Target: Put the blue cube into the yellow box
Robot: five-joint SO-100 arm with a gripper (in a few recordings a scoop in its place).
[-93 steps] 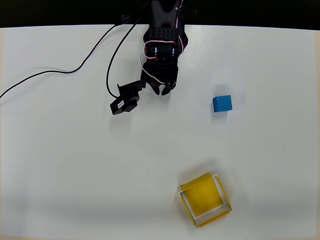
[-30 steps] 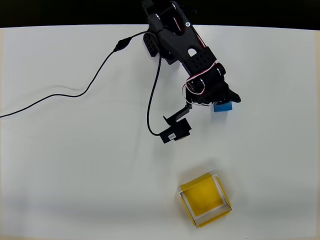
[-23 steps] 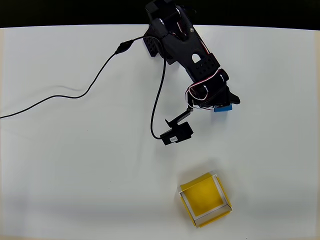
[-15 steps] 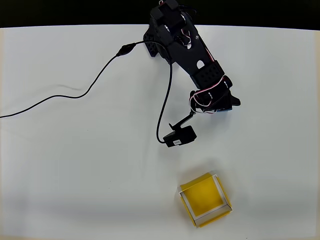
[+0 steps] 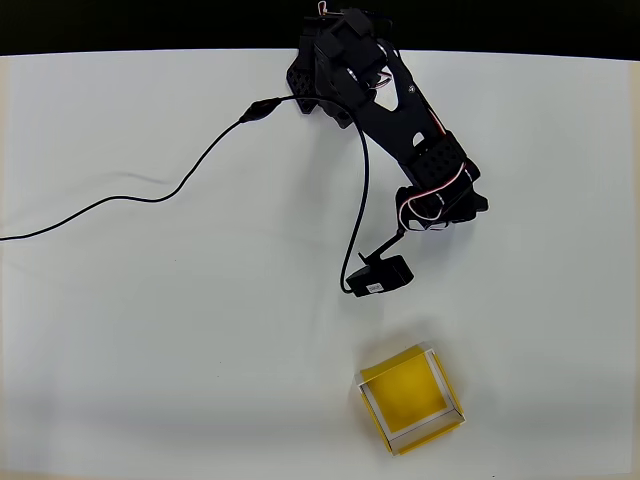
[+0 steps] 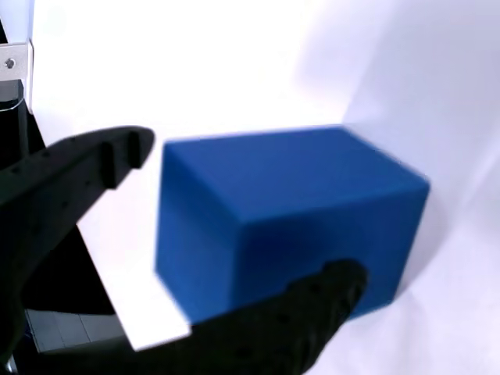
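My overhead cam looks straight down on the whole table (image 5: 120, 330); my wrist cam sits very close, facing the blue cube (image 6: 289, 211) between the fingers (image 6: 70, 176).

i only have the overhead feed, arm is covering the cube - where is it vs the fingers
Observer: In the wrist view the blue cube sits between the two black fingers, one on each side of it.
Operator: closed on it yet
Observer: Not fully. There is a white gap between the upper-left finger and the cube's face; the lower finger overlaps the cube's bottom edge, and contact there cannot be told.
Operator: cube still on the table or lifted
Observer: It looks seated on the white table, with its shadow right beside it.
Operator: box clear
Observer: Your own feed covers that: the yellow box lies apart from the gripper.
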